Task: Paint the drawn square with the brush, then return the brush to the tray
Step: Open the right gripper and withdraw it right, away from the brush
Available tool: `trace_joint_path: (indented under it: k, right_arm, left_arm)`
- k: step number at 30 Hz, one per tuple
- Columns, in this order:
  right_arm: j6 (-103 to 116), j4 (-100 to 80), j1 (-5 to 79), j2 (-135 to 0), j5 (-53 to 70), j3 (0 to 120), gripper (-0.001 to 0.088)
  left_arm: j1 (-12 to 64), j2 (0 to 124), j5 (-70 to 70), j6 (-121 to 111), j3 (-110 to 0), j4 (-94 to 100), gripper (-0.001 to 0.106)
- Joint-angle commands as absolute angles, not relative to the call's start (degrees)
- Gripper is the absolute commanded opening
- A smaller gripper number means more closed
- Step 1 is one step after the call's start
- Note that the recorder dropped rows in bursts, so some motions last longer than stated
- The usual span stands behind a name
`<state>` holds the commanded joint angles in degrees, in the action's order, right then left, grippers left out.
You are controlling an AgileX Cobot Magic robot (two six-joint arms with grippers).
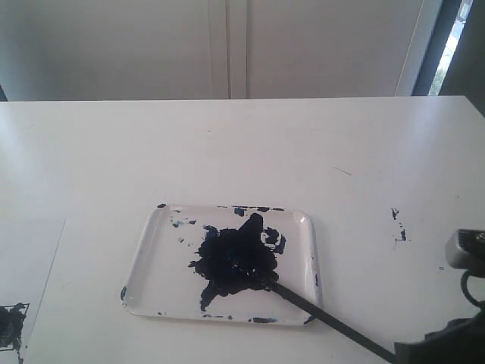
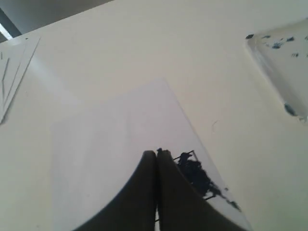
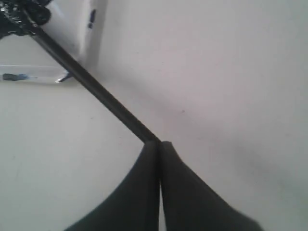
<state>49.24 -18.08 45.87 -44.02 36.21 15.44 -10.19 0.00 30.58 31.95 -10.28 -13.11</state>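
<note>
Drawn square (image 1: pixel 11 324) partly off-frame left.

The right arm (image 1: pixel 447 343) shows only in part: a dark mass with a grey block (image 1: pixel 464 249) and a looped cable (image 1: pixel 471 290) at its wrist. The right jaws are pressed together, with nothing between them; the brush (image 3: pixel 91 86) runs off diagonally ahead of their tips. The left jaws are pressed together too, tip to tip, with nothing between them.
</note>
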Motion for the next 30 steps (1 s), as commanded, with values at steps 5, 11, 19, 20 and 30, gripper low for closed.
trace_joint_path:
  k: [5, 11, 19, 20, 30]
  right_arm:
    - [49.9, -18.6, 44.2, -41.8, 35.9, 11.0, 0.0000]
    - [52.8, -18.8, 43.9, -39.0, 33.6, 6.0, 0.0000]
    - [53.1, -18.1, 43.9, -38.4, 26.3, 0.7, 0.0000]
    - [53.1, -18.1, 43.9, -38.4, 26.1, 0.7, 0.0000]
    - [53.2, -16.6, 43.9, -38.4, 23.8, 0.0, 0.0000]
  left_arm:
    - [-10.2, 0.0, 28.9, 32.0, -5.1, -14.3, 0.000]
    - [-10.2, 0.0, 28.5, 37.3, -1.4, -16.7, 0.000]
    - [-10.2, 0.0, 28.5, 37.3, -1.4, -16.7, 0.000]
    - [-10.2, 0.0, 28.5, 37.3, -1.4, -16.7, 0.000]
    - [-10.2, 0.0, 26.5, 37.3, -0.8, -18.0, 0.000]
